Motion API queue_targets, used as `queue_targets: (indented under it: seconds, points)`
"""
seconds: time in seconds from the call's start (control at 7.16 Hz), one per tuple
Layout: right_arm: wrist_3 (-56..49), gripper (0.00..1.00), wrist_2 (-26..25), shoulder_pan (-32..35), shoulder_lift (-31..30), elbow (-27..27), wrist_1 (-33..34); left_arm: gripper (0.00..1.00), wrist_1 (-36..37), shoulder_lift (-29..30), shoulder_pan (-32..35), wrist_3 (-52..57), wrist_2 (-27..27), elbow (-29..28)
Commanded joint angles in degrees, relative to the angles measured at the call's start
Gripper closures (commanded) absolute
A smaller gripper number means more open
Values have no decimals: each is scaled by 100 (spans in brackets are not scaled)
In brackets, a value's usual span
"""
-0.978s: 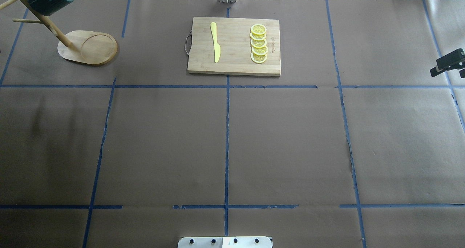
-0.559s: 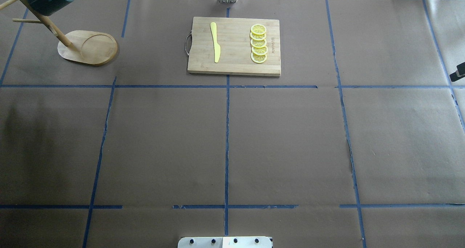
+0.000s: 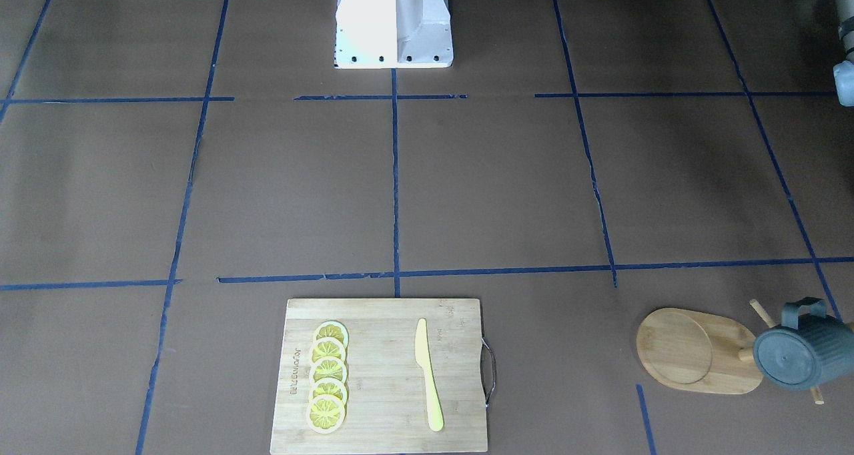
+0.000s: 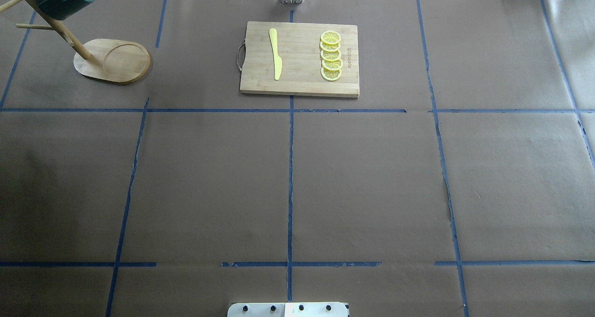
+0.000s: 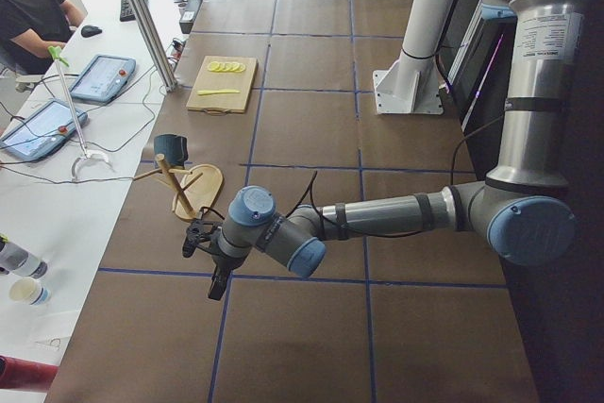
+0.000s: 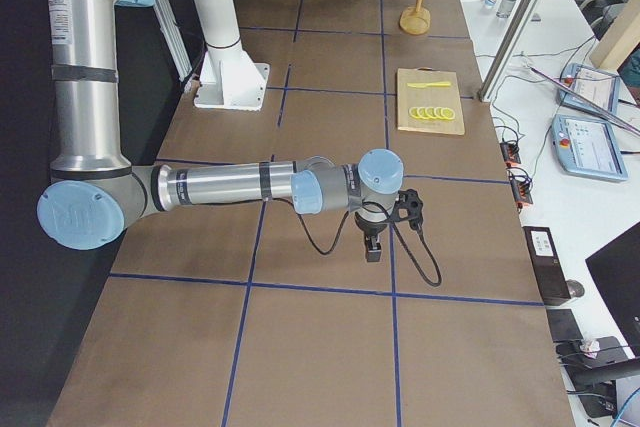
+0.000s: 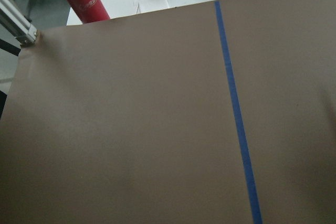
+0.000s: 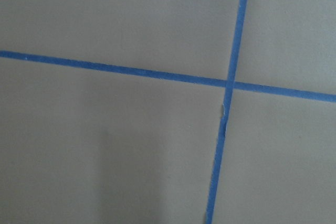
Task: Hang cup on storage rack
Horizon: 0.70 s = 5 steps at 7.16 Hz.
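The dark teal-grey cup [image 4: 62,0] hangs tilted on a peg of the bamboo storage rack [image 4: 114,61] at the table's far left. The front-facing view shows the cup [image 3: 797,355] bottom-out beside the oval base [image 3: 687,351], handle on a peg. No gripper touches it. My left gripper [image 5: 215,288] shows only in the exterior left view, well above the table, a short way from the rack [image 5: 198,186]. My right gripper [image 6: 372,250] shows clearly only in the exterior right view, far from the rack [image 6: 415,19]. I cannot tell whether either is open or shut.
A bamboo cutting board [image 4: 300,59] with a yellow knife [image 4: 275,54] and several lemon slices [image 4: 331,56] lies at the far middle. The robot base [image 4: 288,309] is at the near edge. Blue tape lines grid the brown table cover.
The right gripper has moved out of the overhead view past its right edge. The arm shadow at the left has faded. The cup and rack have not moved.
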State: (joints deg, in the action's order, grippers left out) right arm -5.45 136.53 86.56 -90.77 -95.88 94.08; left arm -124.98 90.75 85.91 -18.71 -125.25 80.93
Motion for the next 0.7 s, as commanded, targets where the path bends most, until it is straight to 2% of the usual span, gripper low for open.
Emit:
queue_targets:
  seconds: [0.0,0.28,0.42,0.56]
  points:
    - [-659,0,-39,151,-107,183,453,0,1559,-311,207,594,-1365,633]
    - [-659,0,-4,142,-178,192,435,0,2719,-627,171,1101,-1546,1326]
    - [-659,0,5,142,-126,193,435,0,4039,-585,206,1776,-1511,1712]
    - [-659,0,31,142,-108,167,427,0,4791,-576,424,2305,-1285,1959]
